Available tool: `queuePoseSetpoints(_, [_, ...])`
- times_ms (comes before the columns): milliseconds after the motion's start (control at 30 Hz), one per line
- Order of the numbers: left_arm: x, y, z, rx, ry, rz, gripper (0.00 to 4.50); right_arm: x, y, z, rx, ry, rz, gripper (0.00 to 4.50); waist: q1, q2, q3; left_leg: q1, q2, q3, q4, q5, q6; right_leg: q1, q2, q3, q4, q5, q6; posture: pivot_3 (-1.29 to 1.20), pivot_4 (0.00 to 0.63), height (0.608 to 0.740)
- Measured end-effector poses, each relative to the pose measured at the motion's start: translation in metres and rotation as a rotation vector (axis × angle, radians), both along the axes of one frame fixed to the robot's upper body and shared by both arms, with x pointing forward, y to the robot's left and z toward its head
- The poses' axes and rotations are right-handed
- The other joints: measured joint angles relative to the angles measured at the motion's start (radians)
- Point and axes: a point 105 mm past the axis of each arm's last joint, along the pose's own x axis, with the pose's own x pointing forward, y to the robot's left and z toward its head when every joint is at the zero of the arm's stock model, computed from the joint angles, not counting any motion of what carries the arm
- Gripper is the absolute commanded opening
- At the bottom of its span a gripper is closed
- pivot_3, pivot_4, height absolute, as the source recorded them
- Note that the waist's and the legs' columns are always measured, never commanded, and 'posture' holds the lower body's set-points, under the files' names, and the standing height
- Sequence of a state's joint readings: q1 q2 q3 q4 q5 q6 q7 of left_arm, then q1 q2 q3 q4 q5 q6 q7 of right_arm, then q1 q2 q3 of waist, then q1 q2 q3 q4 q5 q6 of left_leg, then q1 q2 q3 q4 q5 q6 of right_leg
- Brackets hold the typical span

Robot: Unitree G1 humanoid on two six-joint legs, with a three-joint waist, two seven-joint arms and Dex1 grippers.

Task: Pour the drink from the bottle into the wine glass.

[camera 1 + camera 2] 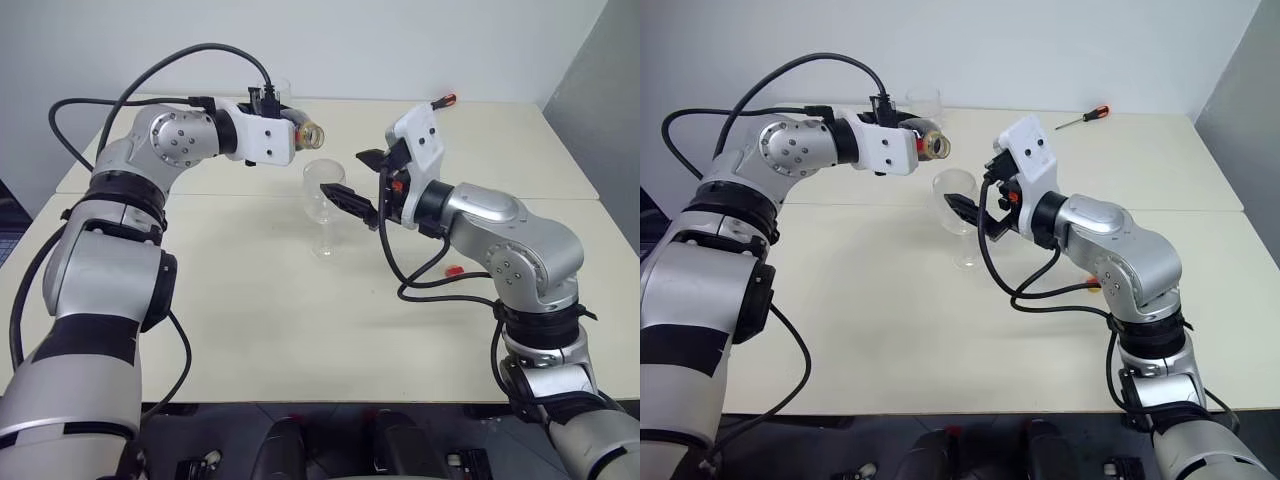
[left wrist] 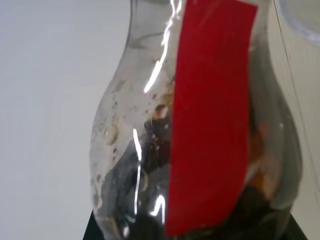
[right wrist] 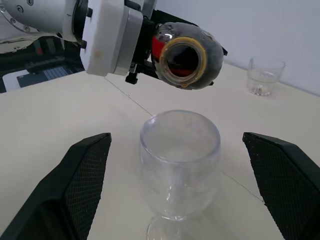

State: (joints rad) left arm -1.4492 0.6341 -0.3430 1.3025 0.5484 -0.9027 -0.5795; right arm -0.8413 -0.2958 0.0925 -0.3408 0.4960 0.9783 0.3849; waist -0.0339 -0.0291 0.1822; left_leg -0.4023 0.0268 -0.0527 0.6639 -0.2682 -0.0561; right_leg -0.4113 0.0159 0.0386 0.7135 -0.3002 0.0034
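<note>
Bright, even light is cast from above; soft shadows are thrown on the table (image 1: 250, 300). White glare streaks are seen on the blurred bottle (image 2: 200, 130).

Cream table (image 1: 890, 340), 2 slabs w/ a seam across the middle. Wine glass (image 1: 324, 205) stands upright on it near centre, empty, foot flat on the top. Clear tumbler (image 3: 263, 76) upright at the far edge, well apart from the glass. Screwdriver (image 1: 1083, 117), red/black handle, lies far right near the back edge. Small red bit (image 1: 454, 270) lies on the right side; can't tell what it is.
</note>
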Motion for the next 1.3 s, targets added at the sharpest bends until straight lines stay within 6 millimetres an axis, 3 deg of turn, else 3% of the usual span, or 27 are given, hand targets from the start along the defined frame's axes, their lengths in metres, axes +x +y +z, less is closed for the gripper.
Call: queuePoseSetpoints(1300, [0.003, 0.007, 0.006, 0.161, -0.115, 0.037, 1.40, 0.004, 0.000, 0.003, 0.023, 0.013, -0.016, 4.50, 0.000, 0.000, 0.000, 0.000, 0.000, 0.000, 0.000, 0.000, 0.000, -0.001, 0.000, 0.000, 0.000, 0.000, 0.000, 0.00, 0.150, 0.740])
